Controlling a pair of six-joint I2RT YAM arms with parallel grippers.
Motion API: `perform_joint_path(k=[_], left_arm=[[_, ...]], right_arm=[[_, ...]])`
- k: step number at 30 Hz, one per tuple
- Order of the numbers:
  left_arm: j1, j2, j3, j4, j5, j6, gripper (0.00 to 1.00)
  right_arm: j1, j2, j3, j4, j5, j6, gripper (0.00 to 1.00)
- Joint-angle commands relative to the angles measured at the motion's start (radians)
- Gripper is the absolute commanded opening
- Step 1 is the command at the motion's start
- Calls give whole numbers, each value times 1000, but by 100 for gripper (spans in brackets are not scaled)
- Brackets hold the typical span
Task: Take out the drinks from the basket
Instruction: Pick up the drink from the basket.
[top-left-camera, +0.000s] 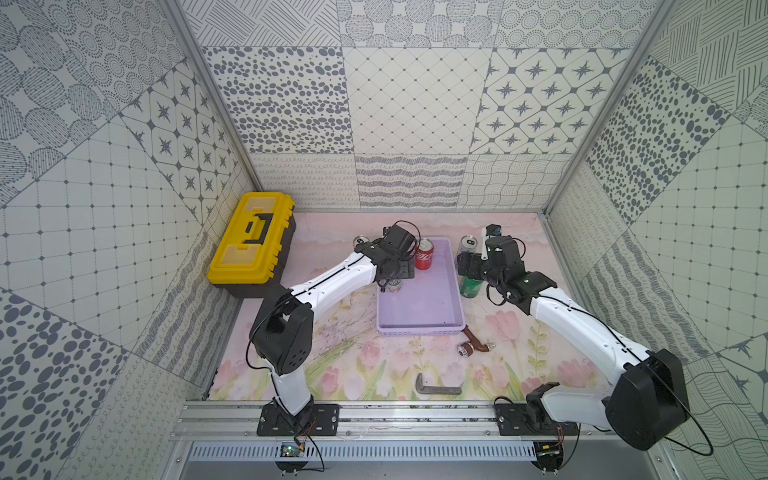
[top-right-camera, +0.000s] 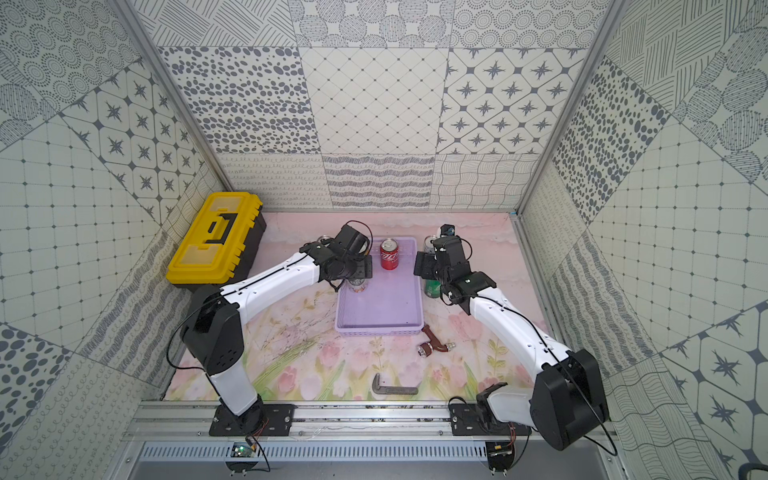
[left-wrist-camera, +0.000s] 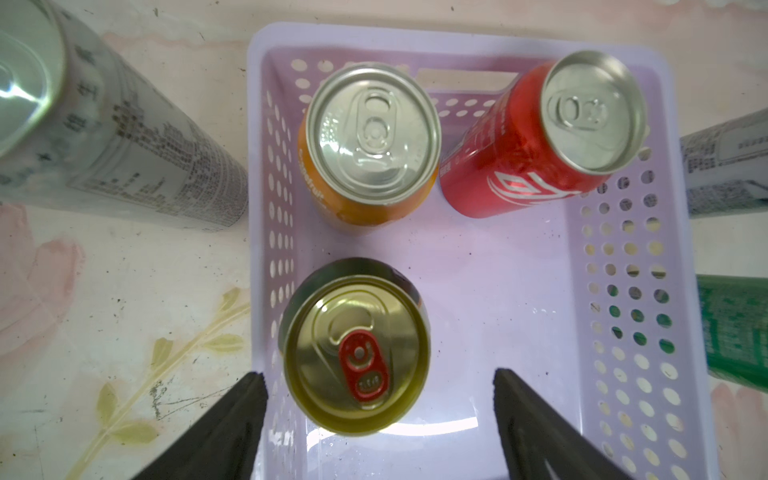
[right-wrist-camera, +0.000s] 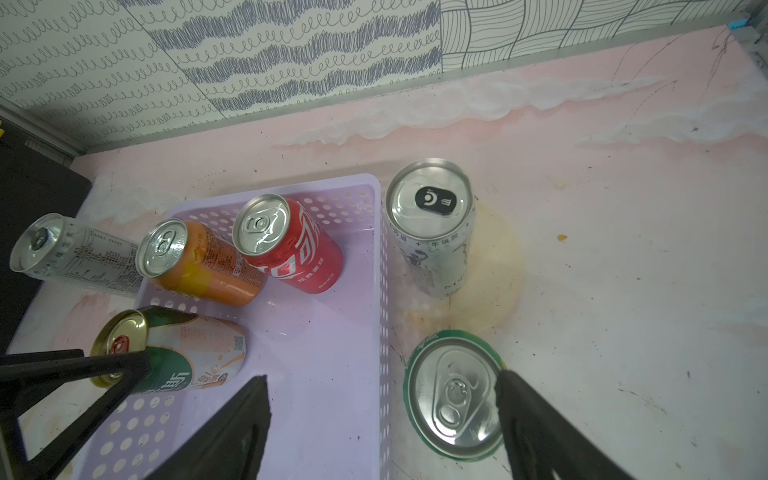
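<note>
Halfway: three drinks (left-wrist-camera: 374, 137) sit in the basket (left-wrist-camera: 623, 249).
Over the gold-topped can (left-wrist-camera: 357, 345) the left gripper (left-wrist-camera: 379, 372) hangs spread, and I reckon it needs to descend and squeeze; the right gripper (right-wrist-camera: 380, 376), spread too, holds nothing.

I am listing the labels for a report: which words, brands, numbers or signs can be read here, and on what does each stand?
"apefruit" (start hidden): side of the orange can.
"维生素", it seems: slim silver can outside the basket.
White brand script on the red can: stylised, partly in view, unreadable.
Fine print on every can and the large characters on the dark green can: too small or blurred.
</note>
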Motion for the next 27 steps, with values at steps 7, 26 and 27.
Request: perform_joint_path(k=[7,26,27], left_arm=[[6,61,44,-56,-38,29,85],[5,129,73,-83,-29,29,70],[5,128,70,-78,-26,31,68]], right_arm=[[-1,-24,-18,48,1,6,89],[0,-24,-25,52,5,9,89],[0,-24,-25,53,6,9,89]])
